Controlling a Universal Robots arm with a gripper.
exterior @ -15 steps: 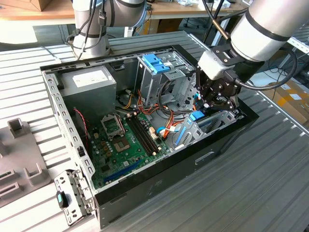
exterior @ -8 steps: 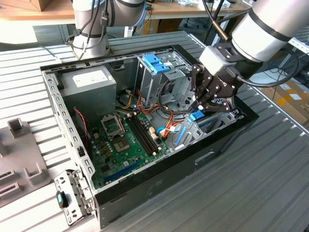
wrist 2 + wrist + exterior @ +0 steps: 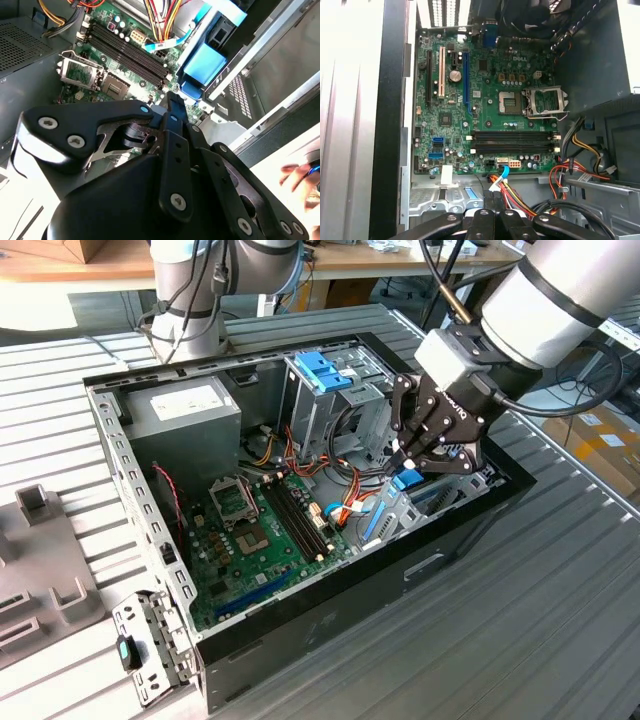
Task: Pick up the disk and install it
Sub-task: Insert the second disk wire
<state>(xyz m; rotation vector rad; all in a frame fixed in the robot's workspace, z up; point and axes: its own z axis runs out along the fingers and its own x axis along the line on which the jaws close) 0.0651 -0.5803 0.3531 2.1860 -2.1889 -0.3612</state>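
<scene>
On the ribbed metal table [image 3: 560, 640] lies an open computer case [image 3: 470, 530]. Inside it, the green motherboard [image 3: 250, 540] fills the 7 o'clock part in the exterior view. The drive cage with the blue handle [image 3: 322, 372] stands at 12 o'clock.

At 3 o'clock from the motherboard, the gripper [image 3: 428, 462] hangs about level with the top rim of the case. Its fingers [image 3: 172, 102] sit close together, and I see nothing big held between them.

The disk [image 3: 405, 481] looks like the blue-edged piece in the slot right under the gripper, so I think it is partly in. In the second wrist view its blue side [image 3: 205, 65] lies next to the case wall.

If the gripper pushes while the disk is crooked, the disk may jam in the slot. The red, yellow and blue wires [image 3: 345, 508] lie close by at 8 o'clock from the gripper. They may get squashed or snagged.
</scene>
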